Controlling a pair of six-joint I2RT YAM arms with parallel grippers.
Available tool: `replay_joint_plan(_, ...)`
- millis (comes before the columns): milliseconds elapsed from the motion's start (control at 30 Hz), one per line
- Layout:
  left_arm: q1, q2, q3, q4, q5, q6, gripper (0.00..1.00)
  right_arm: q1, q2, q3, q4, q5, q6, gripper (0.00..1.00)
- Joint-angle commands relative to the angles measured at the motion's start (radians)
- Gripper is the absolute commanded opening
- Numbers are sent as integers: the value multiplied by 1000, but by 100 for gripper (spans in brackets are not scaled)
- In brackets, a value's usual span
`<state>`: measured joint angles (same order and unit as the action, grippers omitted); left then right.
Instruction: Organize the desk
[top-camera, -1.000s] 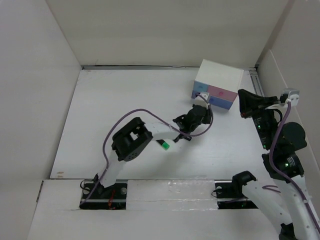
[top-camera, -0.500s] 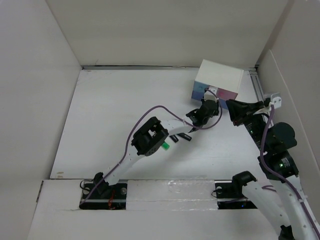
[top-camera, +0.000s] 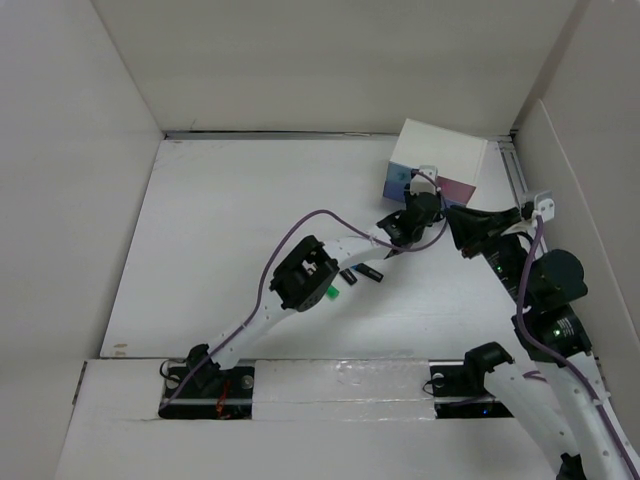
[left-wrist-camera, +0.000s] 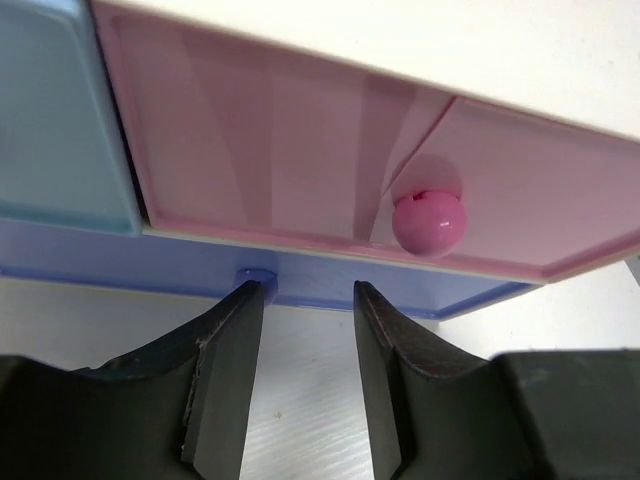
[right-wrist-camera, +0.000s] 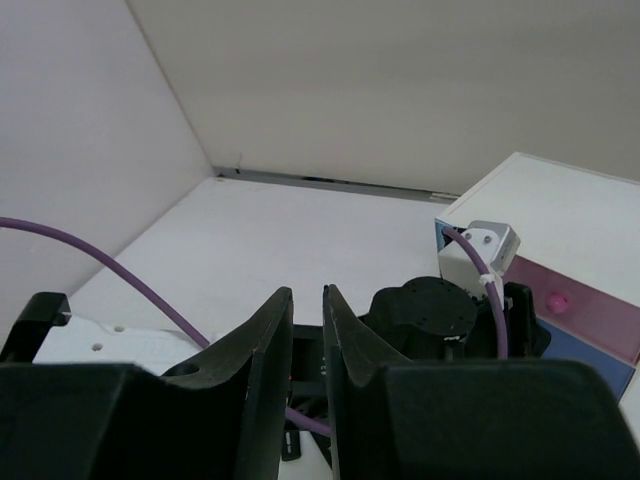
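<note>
First, overhead: the desk (top-camera: 230, 220) carries the box (top-camera: 445, 150) of drawers in its far right corner. Two dark bits (top-camera: 366, 272) and a green bit (top-camera: 328, 293) lie loose mid-desk, close by the left arm (top-camera: 300, 280) (too small to name). The left gripper (top-camera: 420, 203) is at the box front. The right gripper (top-camera: 457, 220) hovers just beside it, to the right.

Left wrist: the fingers (left-wrist-camera: 232, 330) are parted with nothing between them, tips just under the blue drawer (left-wrist-camera: 310, 283). The left tip sits next to its small knob (left-wrist-camera: 257, 273). The pink knob (left-wrist-camera: 428, 222) is above and to the right, untouched. Whether any drawer is ajar cannot be told.

Right wrist: the two fingers stand a slim gap apart, empty, pointing toward the left wrist and the box.

Judgement: the task looks early to midway. Nothing is held and the bits are not yet stowed. A drawer likely needs opening before each bit goes in.
</note>
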<state>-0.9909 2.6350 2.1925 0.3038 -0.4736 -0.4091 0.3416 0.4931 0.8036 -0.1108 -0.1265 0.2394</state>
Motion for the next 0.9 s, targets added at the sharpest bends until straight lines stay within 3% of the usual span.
replay_joint_plan(0, -2, 20, 99, -92, -33, -31, 37, 7, -16, -7, 71, -30, 11, 24)
replay_joint_plan(267, 17, 43, 164, -111, 7, -73, 37, 7, -54, -38, 91, -32, 18, 24)
replay_joint_plan(367, 17, 2, 87, -82, 1, -83, 36, 7, -50, -55, 89, 25, 15, 25)
replay_joint_plan(500, 17, -127, -210, 69, 50, -97, 34, 7, 34, -55, 100, 100, 18, 29)
replay_joint_plan(600, 17, -256, -405, 185, 49, -100, 34, 7, 201, 9, 187, 122, 18, 33)
replay_joint_plan(733, 8, -427, -653, 329, 29, -83, 34, -59, 561, 199, 215, 139, -23, 36)
replay_joint_plan(867, 8, -634, -852, 406, 30, -71, 34, -202, 897, 434, 214, -30, -23, 30)
